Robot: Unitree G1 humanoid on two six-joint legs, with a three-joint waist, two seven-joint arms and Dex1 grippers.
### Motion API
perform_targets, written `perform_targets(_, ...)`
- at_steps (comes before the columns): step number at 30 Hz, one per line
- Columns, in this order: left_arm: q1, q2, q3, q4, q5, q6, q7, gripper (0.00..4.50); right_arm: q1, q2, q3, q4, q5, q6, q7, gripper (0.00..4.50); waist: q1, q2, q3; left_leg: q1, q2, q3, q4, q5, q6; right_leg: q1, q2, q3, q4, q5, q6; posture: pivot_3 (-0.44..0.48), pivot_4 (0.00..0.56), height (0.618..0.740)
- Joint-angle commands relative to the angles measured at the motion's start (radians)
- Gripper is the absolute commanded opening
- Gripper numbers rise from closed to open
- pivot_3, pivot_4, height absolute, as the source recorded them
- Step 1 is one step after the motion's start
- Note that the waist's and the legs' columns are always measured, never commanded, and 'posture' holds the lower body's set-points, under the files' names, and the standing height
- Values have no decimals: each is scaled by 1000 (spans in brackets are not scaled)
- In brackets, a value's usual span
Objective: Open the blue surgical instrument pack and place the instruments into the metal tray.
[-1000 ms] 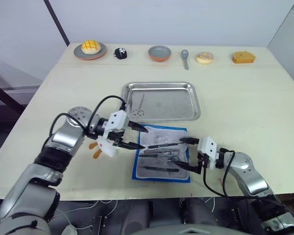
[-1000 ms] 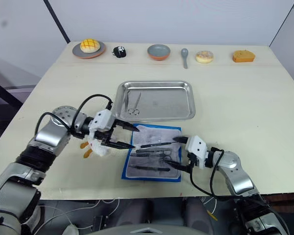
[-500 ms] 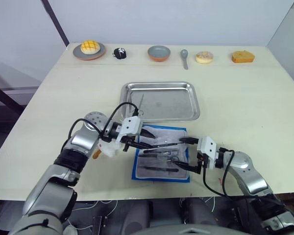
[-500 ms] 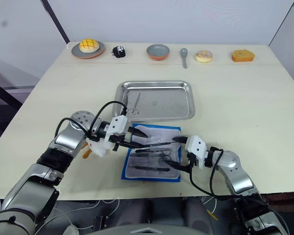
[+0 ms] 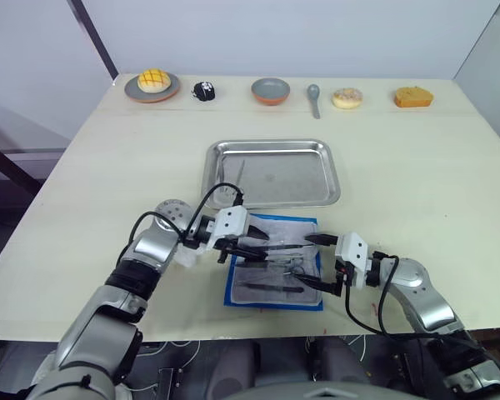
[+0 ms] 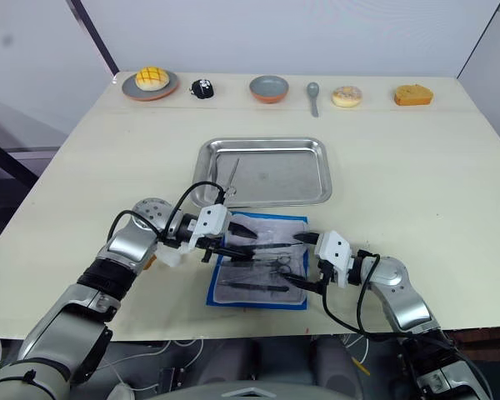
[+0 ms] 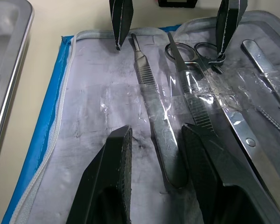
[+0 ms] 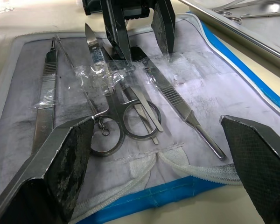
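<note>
The pack (image 5: 275, 262) lies open on the worktop (image 5: 417, 167), its pale lining up, just in front of the tray (image 5: 273, 172). The instruments (image 7: 165, 140), ring-handled scissors, tweezers, scalpel handles and probes, lie side by side on the lining under strips of clear tape. One more pair of scissors (image 5: 236, 178) lies inside the tray near its left rim.

The left arm reaches in low from the left, forearm close to the worktop, and the left gripper (image 5: 254, 247) points across the pack. Its fingers (image 7: 109, 182) are parted a little and lie low over the lining, one scalpel handle running between them; whether they touch it I cannot tell. They grasp nothing.

The right arm comes in from the right, elbow bent, and the right gripper (image 5: 312, 261) faces the left one across the pack's right edge. Its fingers (image 8: 65, 158) are spread wide and released, with the scissors' rings and tweezer ends lying between and beyond them.

Along the far edge of the worktop stand a plate (image 5: 153, 87) with a bun, a bowl (image 5: 271, 90) and a spoon (image 5: 315, 98).
</note>
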Motion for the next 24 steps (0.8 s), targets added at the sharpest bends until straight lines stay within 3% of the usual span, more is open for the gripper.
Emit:
perform_targets(1, 16, -3, 7, 39, 33, -16, 12, 1780, 49, -19, 31, 92, -64, 63, -21, 4500, 0, 0, 0, 0, 0, 0, 0, 0, 0, 0, 0, 0, 0, 0, 0, 0, 150, 732)
perform_targets(4, 21, -6, 12, 46, 34, -9, 17, 959, 48, -18, 33, 92, -64, 64, -22, 4500, 0, 1, -1, 1, 0, 0, 0, 0, 0, 0, 0, 0, 0, 0, 0, 0, 150, 732)
perform_targets(6, 24, -8, 16, 49, 32, 5, 19, 106, 47, -18, 33, 93, -64, 64, -22, 4500, 0, 1, -1, 1, 0, 0, 0, 0, 0, 0, 0, 0, 0, 0, 0, 0, 150, 732)
perform_targets(7, 24, -8, 16, 50, 29, 9, 13, 10, 46, -18, 33, 94, -64, 64, -22, 4500, 0, 1, -1, 1, 0, 0, 0, 0, 0, 0, 0, 0, 0, 0, 0, 0, 150, 732)
perform_targets(14, 14, 2, 20, 55, 40, -1, 10, 0, 42, -18, 34, 98, -63, 64, -21, 4500, 0, 2, -2, 1, 0, 0, 0, 0, 0, 0, 0, 0, 0, 0, 0, 0, 150, 732)
perform_targets(24, -24, 61, 21, -129, 15, 181, -53, 0, 37, -15, 38, 104, -62, 63, -20, 4500, -2, 2, -2, 1, 0, 0, 0, 0, 0, 0, 0, 0, 0, 0, 0, 0, 150, 732)
